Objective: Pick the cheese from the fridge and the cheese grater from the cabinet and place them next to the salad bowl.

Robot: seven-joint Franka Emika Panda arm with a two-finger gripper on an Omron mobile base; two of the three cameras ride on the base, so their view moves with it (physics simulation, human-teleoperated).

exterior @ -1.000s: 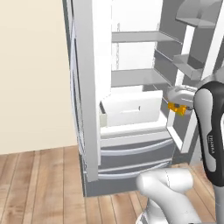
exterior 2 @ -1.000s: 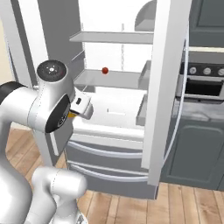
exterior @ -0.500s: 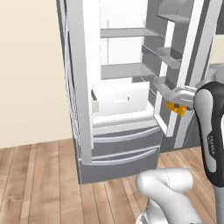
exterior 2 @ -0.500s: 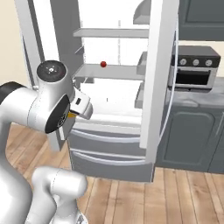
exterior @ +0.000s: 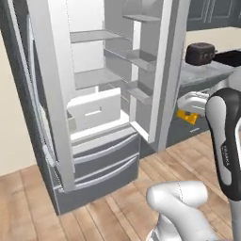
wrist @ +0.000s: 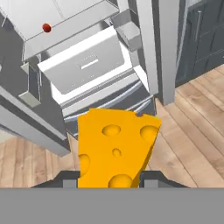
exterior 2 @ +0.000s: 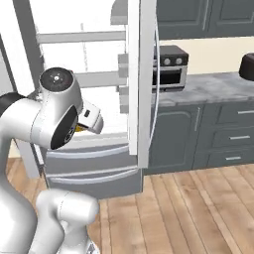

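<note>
The cheese (wrist: 114, 148), a yellow-orange wedge with holes, sits between my gripper's (wrist: 109, 179) two dark fingertips (wrist: 70, 177), and the gripper is shut on it. In the left base view the cheese (exterior: 187, 116) hangs under the white hand, level with the fridge's white inner drawer. The right base view shows a sliver of the cheese (exterior 2: 79, 128) beside the hand (exterior 2: 90, 118). The fridge (exterior: 94, 94) (exterior 2: 84, 79) (wrist: 87, 65) stands open, with white shelves, door bins and grey drawer fronts. The cheese grater and the salad bowl are out of view.
A small red item (wrist: 46, 27) lies on a fridge shelf. Right of the fridge runs a grey counter (exterior 2: 208, 87) with a toaster oven (exterior 2: 171, 67) and a dark toaster (exterior 2: 247, 67) (exterior: 200, 52). Grey drawers (exterior 2: 228, 134) sit below and dark wall units (exterior 2: 198, 17) above. The wooden floor is free.
The whole picture has shifted: the base has turned right, so the fridge slid left and the counter came into view. The cheese stays in my shut gripper.
</note>
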